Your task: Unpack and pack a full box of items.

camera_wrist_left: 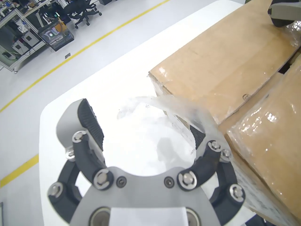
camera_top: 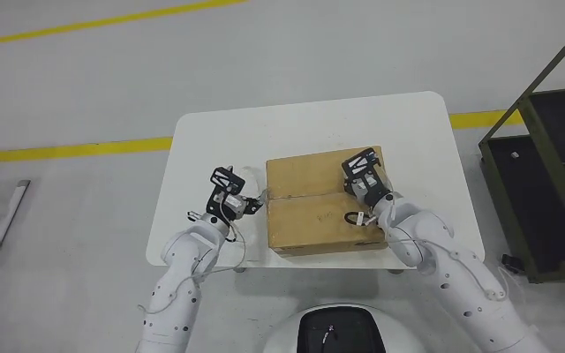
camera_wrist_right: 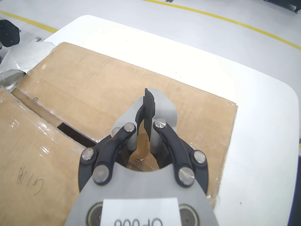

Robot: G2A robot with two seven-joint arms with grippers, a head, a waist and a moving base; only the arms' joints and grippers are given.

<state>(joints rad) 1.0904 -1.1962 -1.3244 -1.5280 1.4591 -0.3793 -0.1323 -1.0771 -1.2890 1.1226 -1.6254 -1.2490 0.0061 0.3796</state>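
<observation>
i see the box [camera_top: 325,201] on the table [camera_top: 415,123], flaps down. my left gripper [camera_wrist_left: 143,128] sits beside its end, jaws spread, tape [camera_wrist_left: 178,109] clinging to it. right gripper [camera_wrist_right: 147,109] is over the box, jaws pressed together.

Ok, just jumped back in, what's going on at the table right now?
The robot looks to be opening a cardboard box on the white table. The left claw, open, sits at the box's end, with a strip of clear tape draped from the box over one finger. The right claw is shut above the top flaps. The flaps lie nearly flat with a narrow gap at the seam; no items are out yet.
</observation>
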